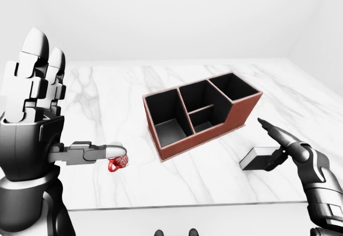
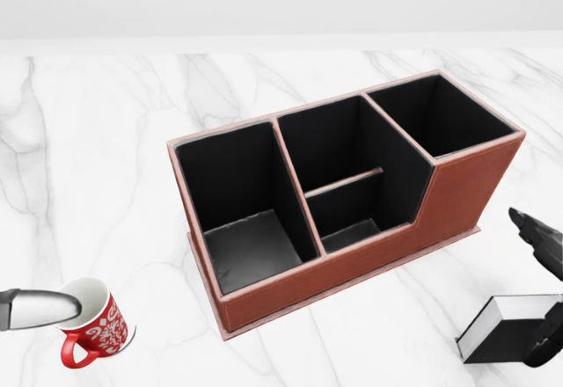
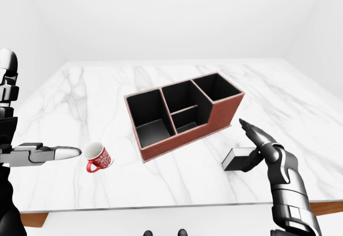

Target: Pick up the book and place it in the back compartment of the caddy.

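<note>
Right hand [image 3: 262,149] spread over the book [image 3: 238,159], one finger raised; left hand [image 1: 32,107] open, upright.

A red mug [image 3: 99,157] with a white pattern and white interior is seen at the lower left of the right-eye view, standing upright, handle toward the bottom edge. It is set on a white marble table [image 3: 161,182] with grey veining.

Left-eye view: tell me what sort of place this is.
Probably a bare simulated tabletop workspace, not a furnished room. A white marble table stands against plain white walls and holds only a brown leather caddy, a red mug and a book standing on its edge.
</note>
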